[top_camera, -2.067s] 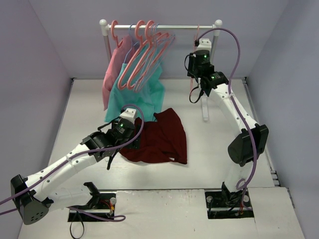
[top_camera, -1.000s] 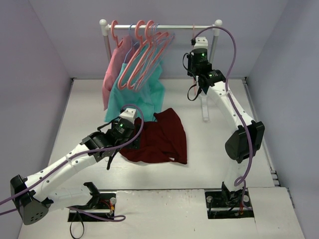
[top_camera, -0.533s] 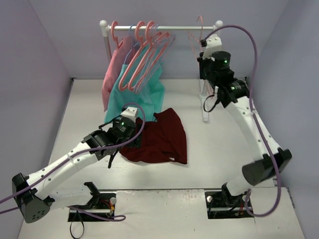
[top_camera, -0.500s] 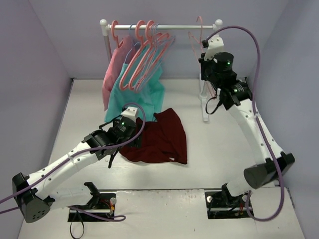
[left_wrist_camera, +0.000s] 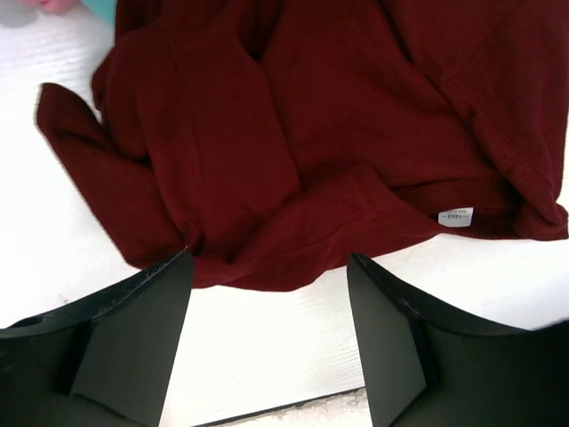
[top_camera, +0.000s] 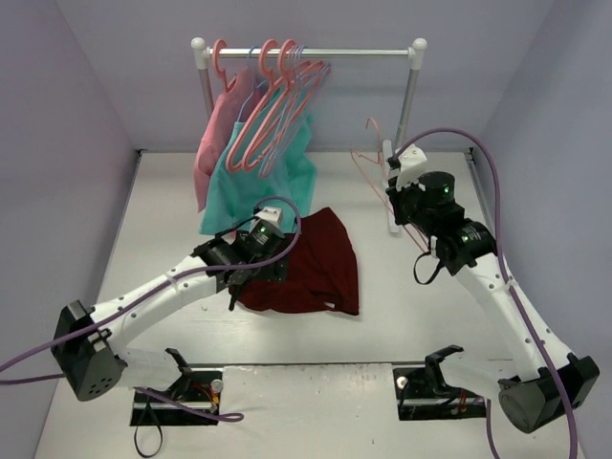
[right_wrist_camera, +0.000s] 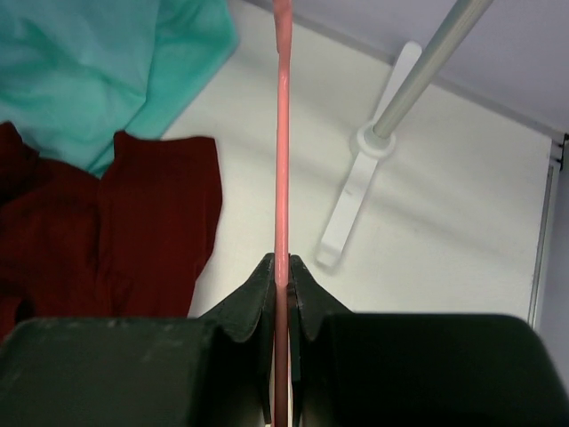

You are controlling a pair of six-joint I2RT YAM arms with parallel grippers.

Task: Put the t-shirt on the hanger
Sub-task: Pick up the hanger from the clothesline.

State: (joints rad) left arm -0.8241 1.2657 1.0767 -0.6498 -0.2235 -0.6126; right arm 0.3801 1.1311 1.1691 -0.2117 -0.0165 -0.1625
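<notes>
The dark maroon t-shirt [top_camera: 314, 263] lies crumpled on the table in front of the rack. In the left wrist view it [left_wrist_camera: 302, 133] fills the upper part, with its white neck tag [left_wrist_camera: 456, 216] at the right. My left gripper [top_camera: 251, 277] is open and empty, over the shirt's near left edge [left_wrist_camera: 267, 276]. My right gripper [top_camera: 400, 206] is shut on a thin salmon-pink hanger [top_camera: 371, 158], held off the rail, to the right of the shirt. In the right wrist view the hanger wire [right_wrist_camera: 282, 133] runs straight up from the closed jaws [right_wrist_camera: 282, 267].
A white clothes rack [top_camera: 306, 53] stands at the back with several pink hangers [top_camera: 273, 105], a pink garment [top_camera: 218, 134] and a teal garment [top_camera: 273, 182]. Its right post [top_camera: 409, 100] and foot [right_wrist_camera: 360, 191] are beside my right gripper. Purple walls enclose the table.
My right gripper lifted the hanger off the rail and brought it down and forward toward the table. My left gripper moved right, over the shirt's near edge.
</notes>
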